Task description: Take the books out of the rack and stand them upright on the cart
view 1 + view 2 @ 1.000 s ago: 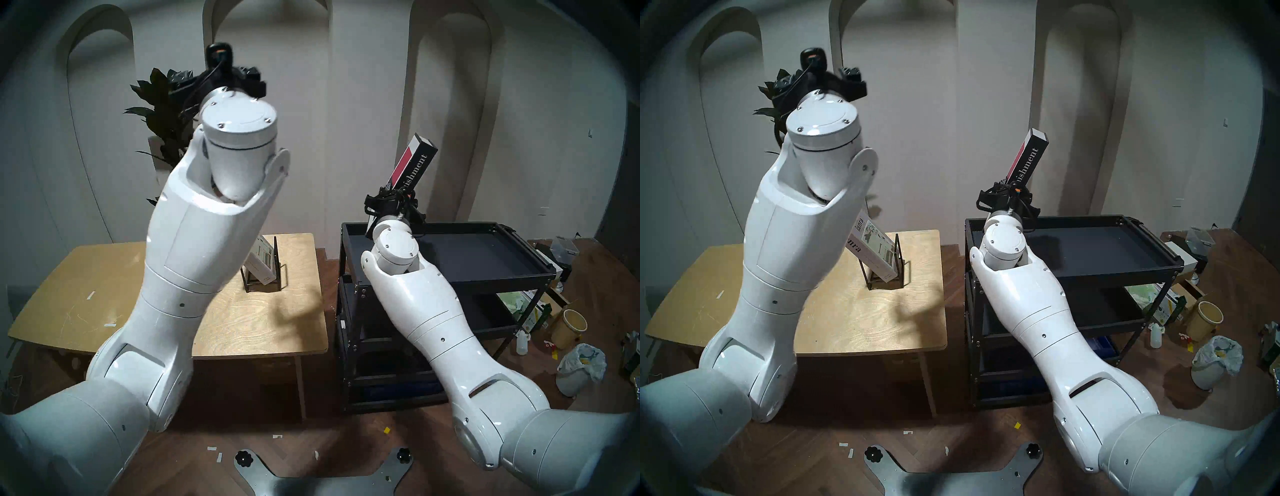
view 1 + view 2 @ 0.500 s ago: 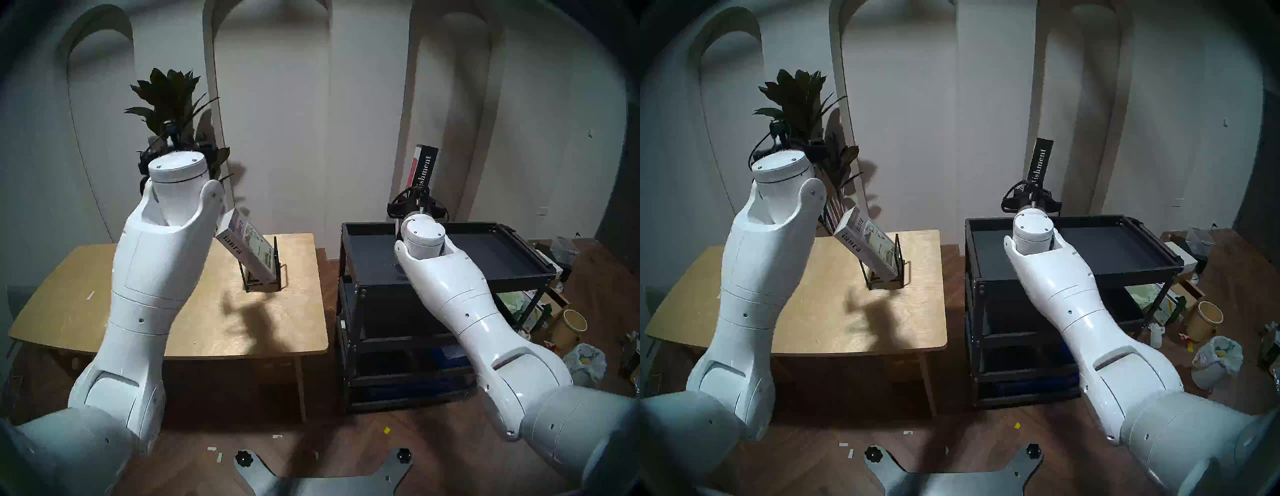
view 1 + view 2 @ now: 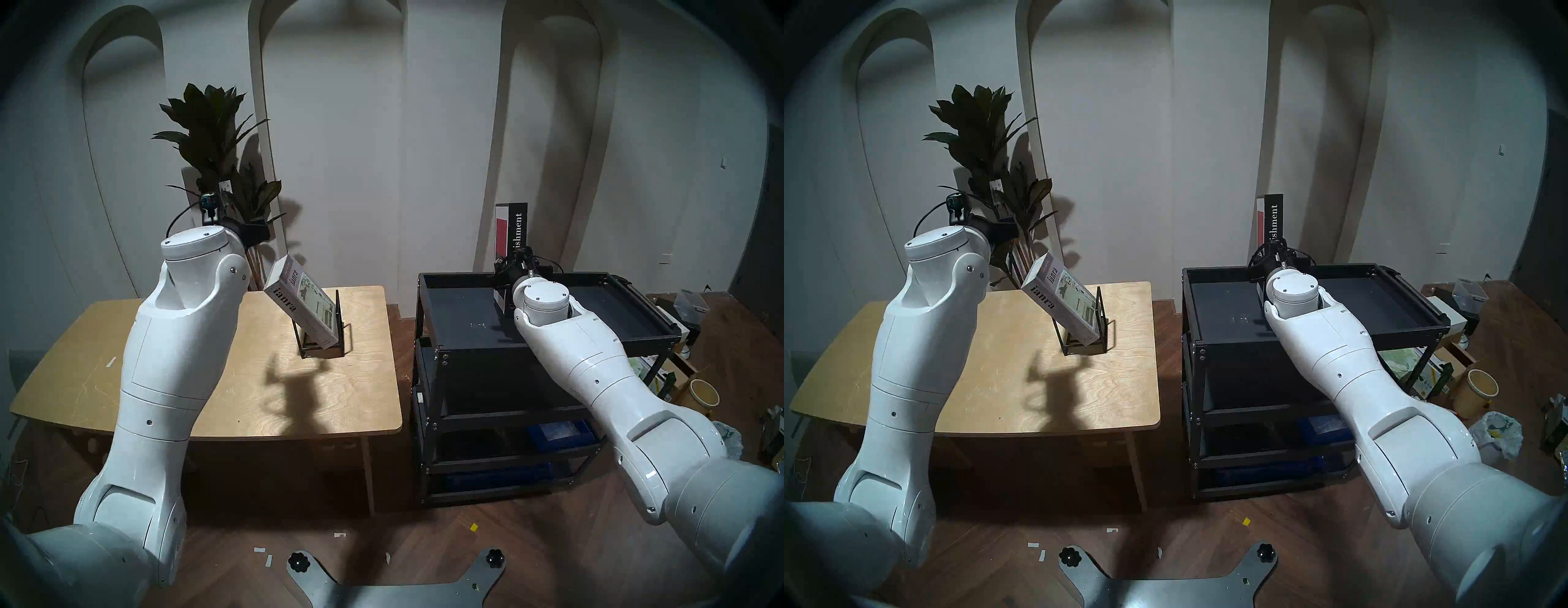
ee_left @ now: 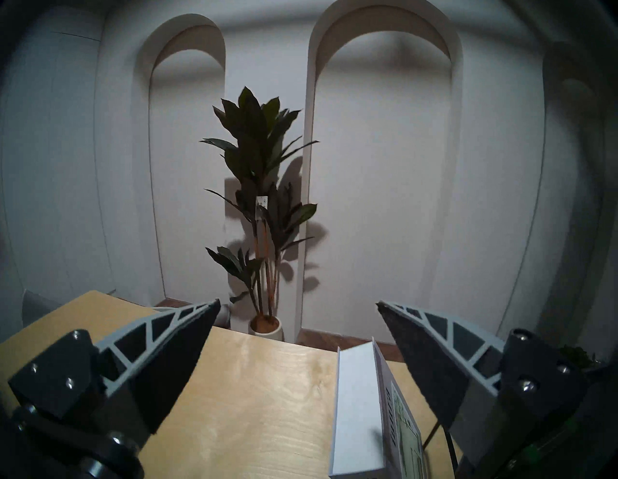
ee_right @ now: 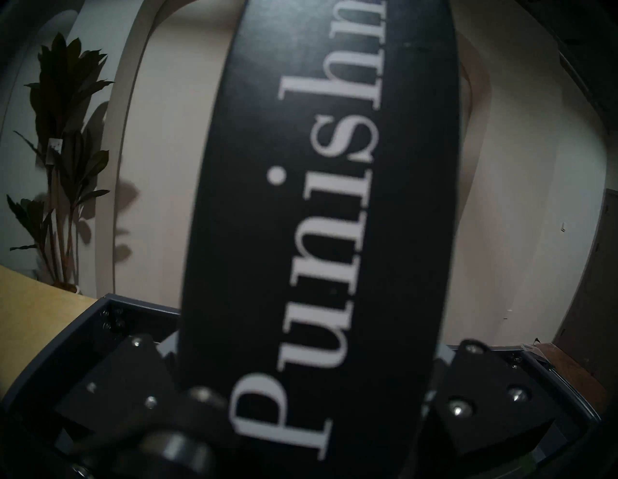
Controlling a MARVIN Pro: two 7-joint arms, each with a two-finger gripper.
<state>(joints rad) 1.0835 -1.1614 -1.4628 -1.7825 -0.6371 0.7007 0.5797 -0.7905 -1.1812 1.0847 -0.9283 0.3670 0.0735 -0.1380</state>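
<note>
- My right gripper [image 3: 512, 271] is clamped on the black book [image 3: 514, 229], low on its spine, and holds it upright over the top tray of the cart [image 3: 551, 337]; the wrist view is filled by the spine [image 5: 321, 234] with the letters "Punishm".
- The bottom of the black book is hidden behind my wrist, so I cannot tell whether it touches the tray floor.
- That book sits toward the back rim of the tray, about midway along it; bare tray lies to either side, more toward the handle end [image 3: 640, 293].
- My left gripper [image 4: 297, 354] stands wide apart and empty, pointing roughly level at the wall and the plant [image 4: 257, 187].
- The pale book [image 3: 303, 308] leans to the left in the wire rack [image 3: 324, 339], its top corner just below and to the right of my left gripper; in the wrist view its top edge [image 4: 359, 408] lies between the fingers, close to the right finger [image 4: 431, 361], not touching.
- The rack stands near the back right part of the table [image 3: 127, 382], well clear of the table edges; the cart stands just beside the table with a narrow strip of floor between.
- The table surface in front of and left of the rack is bare.
</note>
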